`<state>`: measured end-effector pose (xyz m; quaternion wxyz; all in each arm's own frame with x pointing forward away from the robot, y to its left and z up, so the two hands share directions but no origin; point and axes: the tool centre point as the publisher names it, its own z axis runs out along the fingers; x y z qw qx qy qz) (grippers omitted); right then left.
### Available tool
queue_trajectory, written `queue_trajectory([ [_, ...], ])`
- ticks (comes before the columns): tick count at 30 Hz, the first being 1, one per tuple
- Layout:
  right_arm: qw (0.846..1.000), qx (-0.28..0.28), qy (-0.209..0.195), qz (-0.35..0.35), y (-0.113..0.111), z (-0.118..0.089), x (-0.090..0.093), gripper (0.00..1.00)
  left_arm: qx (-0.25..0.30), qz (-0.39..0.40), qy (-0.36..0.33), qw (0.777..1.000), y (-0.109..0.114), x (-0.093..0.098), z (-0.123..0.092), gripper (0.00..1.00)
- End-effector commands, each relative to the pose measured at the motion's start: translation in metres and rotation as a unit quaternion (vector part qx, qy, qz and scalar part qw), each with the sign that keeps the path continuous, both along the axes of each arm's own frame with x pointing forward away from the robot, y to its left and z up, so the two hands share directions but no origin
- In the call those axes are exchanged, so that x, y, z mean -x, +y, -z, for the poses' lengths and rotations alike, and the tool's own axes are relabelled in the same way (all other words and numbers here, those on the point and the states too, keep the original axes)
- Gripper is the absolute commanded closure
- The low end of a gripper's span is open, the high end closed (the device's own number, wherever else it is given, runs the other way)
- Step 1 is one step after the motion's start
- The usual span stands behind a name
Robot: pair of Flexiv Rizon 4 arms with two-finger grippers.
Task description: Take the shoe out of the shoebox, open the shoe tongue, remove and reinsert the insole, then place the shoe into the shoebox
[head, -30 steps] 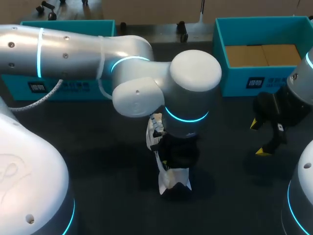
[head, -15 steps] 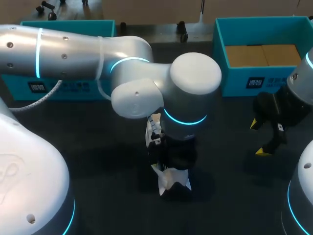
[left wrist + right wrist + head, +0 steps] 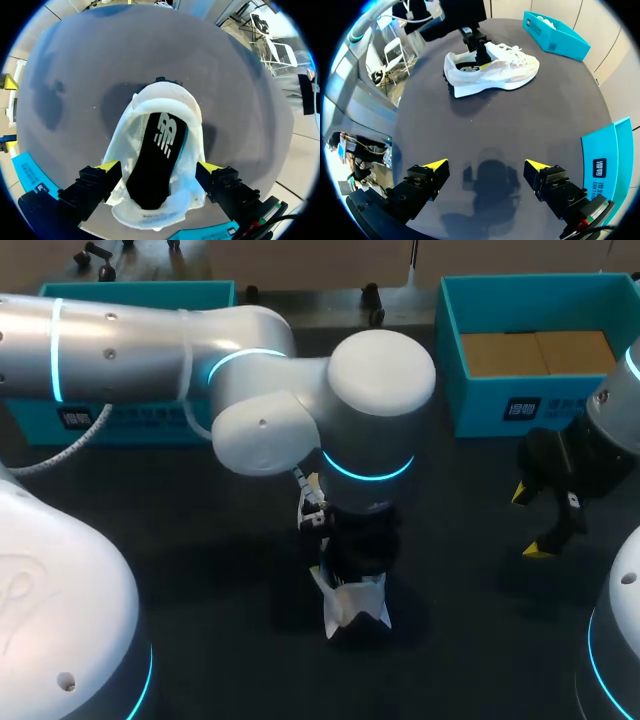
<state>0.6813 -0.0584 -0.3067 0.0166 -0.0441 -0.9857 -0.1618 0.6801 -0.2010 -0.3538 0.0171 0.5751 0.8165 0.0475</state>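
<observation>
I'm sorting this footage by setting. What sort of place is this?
Probably a robotics lab workstation: the left gripper and right gripper hang over a dark table, with a white lace-up sneaker on it and an open teal shoebox at its far edge.

In the head view my left arm [image 3: 370,420] hides most of the shoe [image 3: 350,605]; I get only a white end below the wrist. That arm also covers much of the teal box [image 3: 140,288] behind it. From the left wrist view, the shoe's toe is out of sight.
</observation>
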Motion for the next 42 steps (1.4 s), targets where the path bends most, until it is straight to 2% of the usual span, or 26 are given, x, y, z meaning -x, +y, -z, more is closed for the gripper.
queue_trajectory([
  [1, 1.0, 0.001, -0.001, 0.0, 0.0, 0.001, 0.001, 0.0, 0.015, 0.005, -0.004, 1.0, 0.01, 0.001, -0.009, 0.0],
  [13, 1.0, 0.001, -0.001, 0.0, 0.0, 0.001, 0.001, 0.0, 0.018, 0.023, -0.028, 0.999, 0.005, 0.006, -0.013, 0.0],
  [26, 1.0, 0.001, -0.001, 0.0, 0.0, 0.001, 0.001, 0.0, 0.017, 0.02, -0.033, 0.999, 0.005, -0.01, -0.013, 0.0],
  [37, 1.0, 0.001, -0.001, 0.0, 0.0, 0.001, 0.001, 0.0, 0.025, 0.036, -0.012, 0.999, 0.004, 0.009, -0.028, 0.0],
  [41, 1.0, 0.001, -0.001, 0.0, 0.0, 0.001, 0.001, 0.0, 0.025, 0.037, -0.007, 0.999, 0.0, 0.011, -0.025, 0.0],
  [42, 1.0, 0.001, -0.001, 0.0, 0.0, 0.001, 0.001, 0.0, 0.025, 0.038, -0.005, 0.999, -0.002, 0.011, -0.023, 0.3],
])
